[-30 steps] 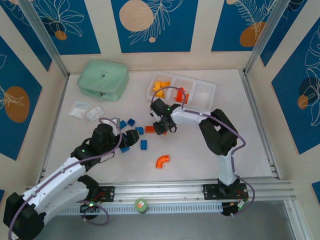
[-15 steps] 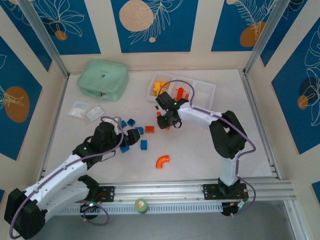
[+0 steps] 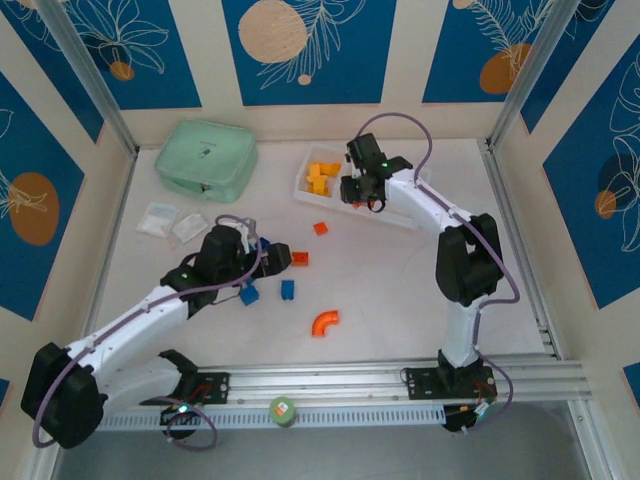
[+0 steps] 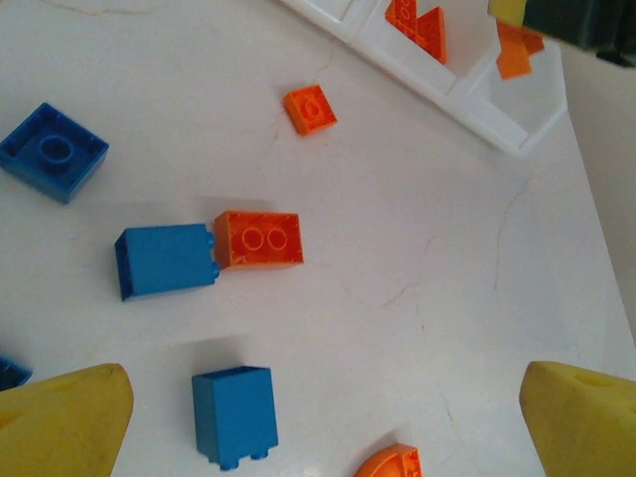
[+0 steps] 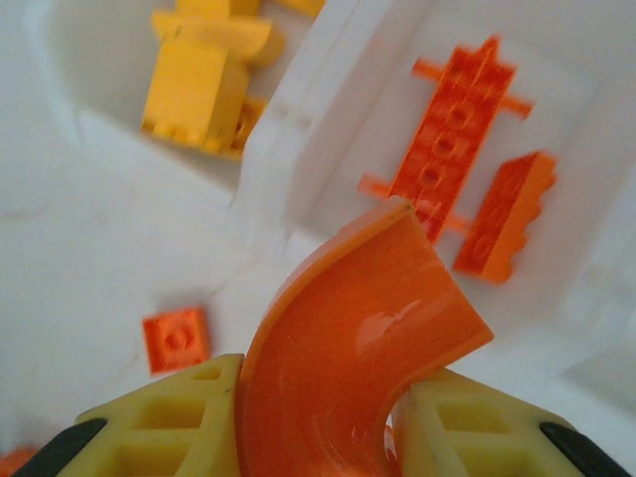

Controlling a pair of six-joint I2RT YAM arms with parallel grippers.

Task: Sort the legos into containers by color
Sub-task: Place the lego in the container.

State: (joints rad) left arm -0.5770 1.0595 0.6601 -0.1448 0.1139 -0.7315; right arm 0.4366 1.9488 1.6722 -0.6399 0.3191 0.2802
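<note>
The white tray (image 3: pixel 408 188) holds yellow-orange bricks (image 5: pixel 199 89) in its left compartment and red-orange pieces (image 5: pixel 452 129) in its middle one. Above the tray's near wall, the right gripper (image 5: pixel 318 422) pinches a glossy red-orange arch (image 5: pixel 348 338). Well in front of the tray, the left gripper (image 4: pixel 318 427) is spread wide over blue bricks (image 4: pixel 164 260), a red-orange brick (image 4: pixel 258 238) and a small flat tile (image 4: pixel 310 109).

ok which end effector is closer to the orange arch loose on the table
Left. The left end effector hangs open just back-left of the loose orange arch; the right end effector is far off over the tray, gripping a second arch.
</note>
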